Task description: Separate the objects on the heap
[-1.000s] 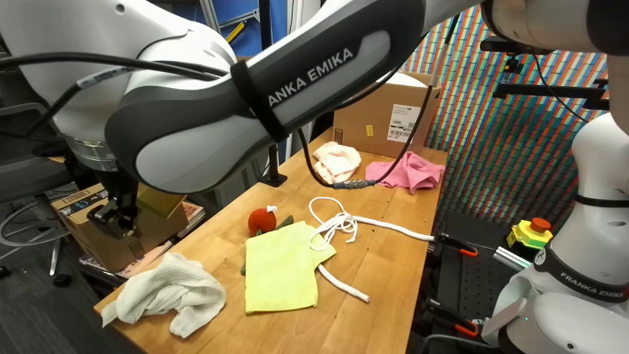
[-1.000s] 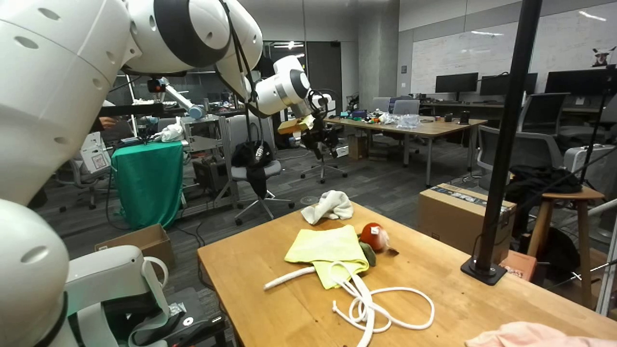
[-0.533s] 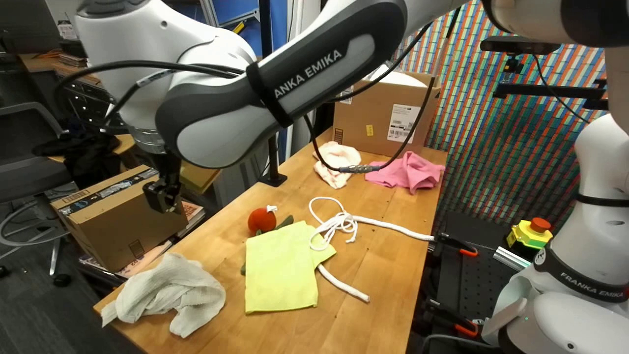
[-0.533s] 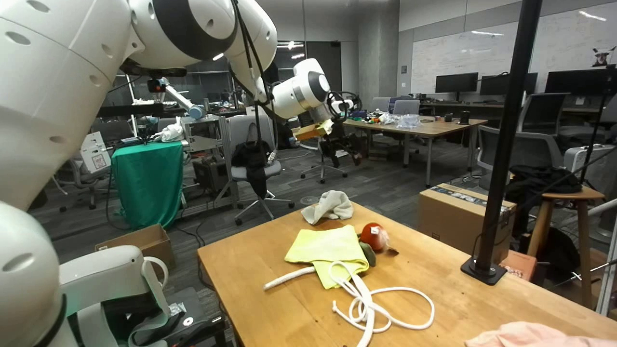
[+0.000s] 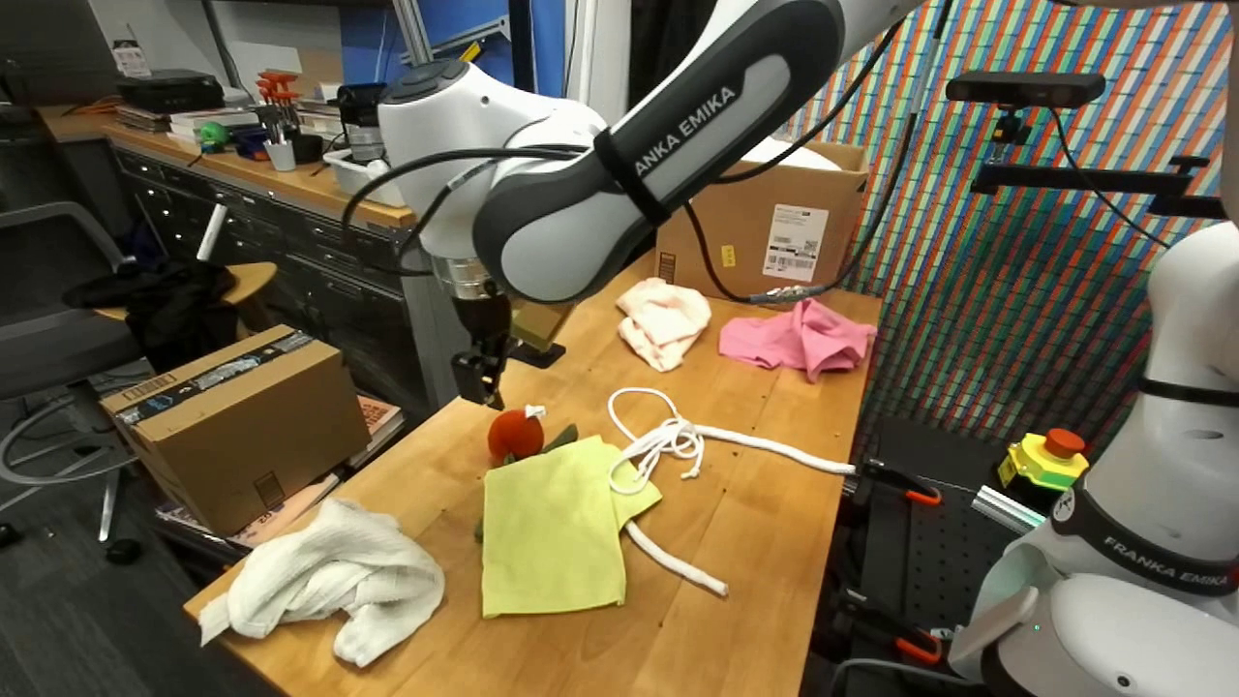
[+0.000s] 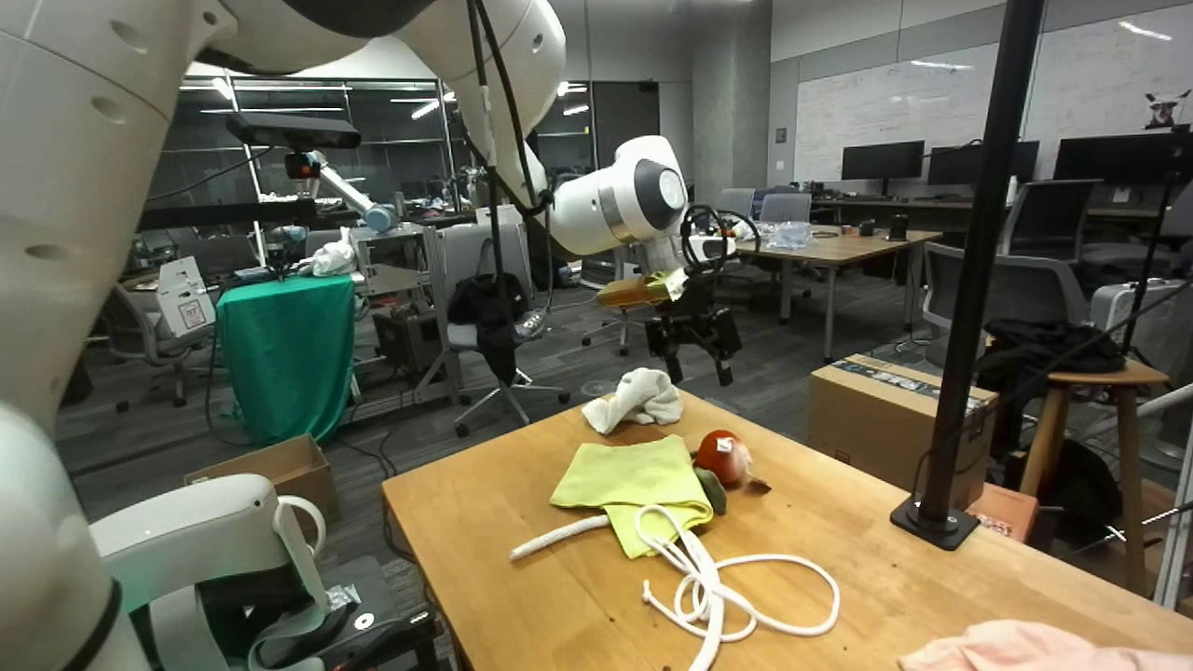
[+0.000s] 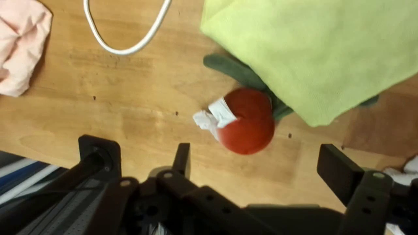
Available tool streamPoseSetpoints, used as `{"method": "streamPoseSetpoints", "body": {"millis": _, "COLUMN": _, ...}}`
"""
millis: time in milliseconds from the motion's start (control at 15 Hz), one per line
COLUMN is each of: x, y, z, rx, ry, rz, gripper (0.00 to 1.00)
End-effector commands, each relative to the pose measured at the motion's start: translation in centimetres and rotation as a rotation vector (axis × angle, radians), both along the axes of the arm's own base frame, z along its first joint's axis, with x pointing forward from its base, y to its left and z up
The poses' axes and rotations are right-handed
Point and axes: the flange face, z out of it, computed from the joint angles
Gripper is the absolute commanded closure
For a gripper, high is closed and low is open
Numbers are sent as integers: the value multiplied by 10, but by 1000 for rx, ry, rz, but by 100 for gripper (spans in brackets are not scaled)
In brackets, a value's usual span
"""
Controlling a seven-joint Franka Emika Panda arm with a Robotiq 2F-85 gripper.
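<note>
My gripper point(image 7: 254, 160) stands open above the table, nothing between its fingers; it also shows in both exterior views point(image 5: 481, 387) point(image 6: 699, 368). Just ahead of the jaws in the wrist view is the red-and-green soft toy point(image 7: 251, 124), its green part tucked partly beneath the yellow-green cloth point(image 7: 310, 49). The white cord point(image 5: 668, 440) loops over one corner of that cloth, and one end point(image 5: 678, 560) comes out from under it. A white towel point(image 5: 334, 581) lies bunched near a table corner, apart. Separately lie a pale peach cloth point(image 5: 663, 322) and a pink cloth point(image 5: 799, 337).
A black post point(image 6: 941, 522) rises from the table edge near the toy, its base visible in the wrist view point(image 7: 99, 151). A cardboard box point(image 5: 736, 227) stands at one table end. Off the table edge sits another cardboard box point(image 5: 242, 426).
The arm has swung from beyond the table to a place over the edge by the toy, moving rightward in both exterior views and lower in one. The cloths, cord and toy have not moved.
</note>
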Motion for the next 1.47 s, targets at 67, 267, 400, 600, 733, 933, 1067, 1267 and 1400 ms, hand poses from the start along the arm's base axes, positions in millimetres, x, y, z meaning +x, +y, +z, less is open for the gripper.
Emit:
{"method": "streamPoseSetpoints", "body": {"millis": 67, "x": -57, "y": -35, "z": -10, "rx": 31, "ry": 125, "rz": 94, "gripper": 0}}
{"method": "streamPoseSetpoints", "body": {"millis": 267, "x": -80, "y": -45, "z": -32, "rx": -2, "ry": 175, "rz": 175, "gripper": 0}}
{"method": "streamPoseSetpoints", "body": {"millis": 400, "x": -91, "y": -47, "z": -46, "rx": -16, "ry": 212, "rz": 245, "gripper": 0}}
{"method": "streamPoseSetpoints", "body": {"millis": 600, "x": -102, "y": -47, "z": -67, "rx": -24, "ry": 241, "rz": 343, "gripper": 0}}
{"method": "streamPoseSetpoints", "body": {"millis": 733, "x": -106, "y": -46, "z": -73, "rx": -15, "ry": 236, "rz": 396, "gripper": 0}}
{"method": "streamPoseSetpoints", "body": {"millis": 933, "x": -108, "y": -43, "z": -80, "rx": -8, "ry": 206, "rz": 445, "gripper": 0}}
{"method": "streamPoseSetpoints", "body": {"millis": 1067, "x": -108, "y": -40, "z": -83, "rx": 5, "ry": 173, "rz": 461, "gripper": 0}}
{"method": "streamPoseSetpoints", "body": {"millis": 1267, "x": -107, "y": -35, "z": -88, "rx": 34, "ry": 111, "rz": 471, "gripper": 0}}
{"method": "streamPoseSetpoints", "body": {"millis": 1400, "x": -106, "y": -31, "z": -94, "rx": 50, "ry": 86, "rz": 477, "gripper": 0}}
